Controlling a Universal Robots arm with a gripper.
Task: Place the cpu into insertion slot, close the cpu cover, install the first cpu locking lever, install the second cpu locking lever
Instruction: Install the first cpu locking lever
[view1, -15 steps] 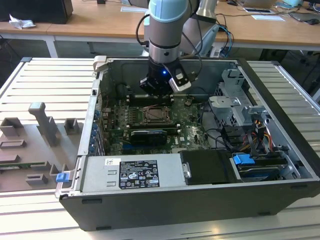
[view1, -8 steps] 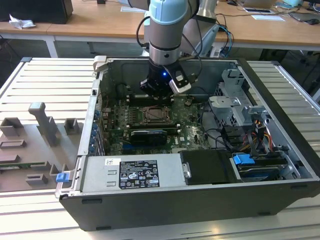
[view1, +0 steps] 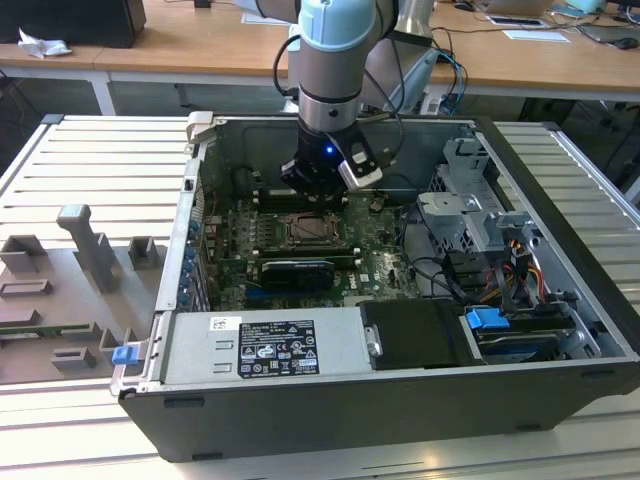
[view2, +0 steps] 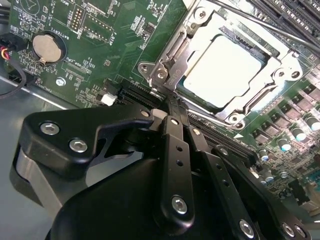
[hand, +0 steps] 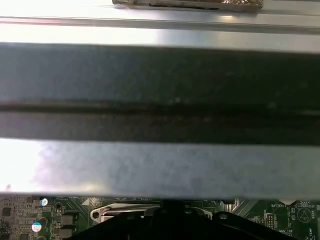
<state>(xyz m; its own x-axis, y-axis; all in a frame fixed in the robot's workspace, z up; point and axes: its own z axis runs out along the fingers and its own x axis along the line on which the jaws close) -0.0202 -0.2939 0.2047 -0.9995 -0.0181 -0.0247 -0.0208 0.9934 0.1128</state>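
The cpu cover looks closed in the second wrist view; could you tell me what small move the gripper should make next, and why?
Probably a short push on the locking lever at the insertion slot corner beside the gripper. The cpu sits seated and the cpu cover lies flat over it, so the levers seem all that remains; I cannot tell whether either is latched.

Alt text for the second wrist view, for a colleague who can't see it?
The cpu sits in the insertion slot with the cpu cover down around it. The black claw reaches to the cover's corner, over green circuit board.
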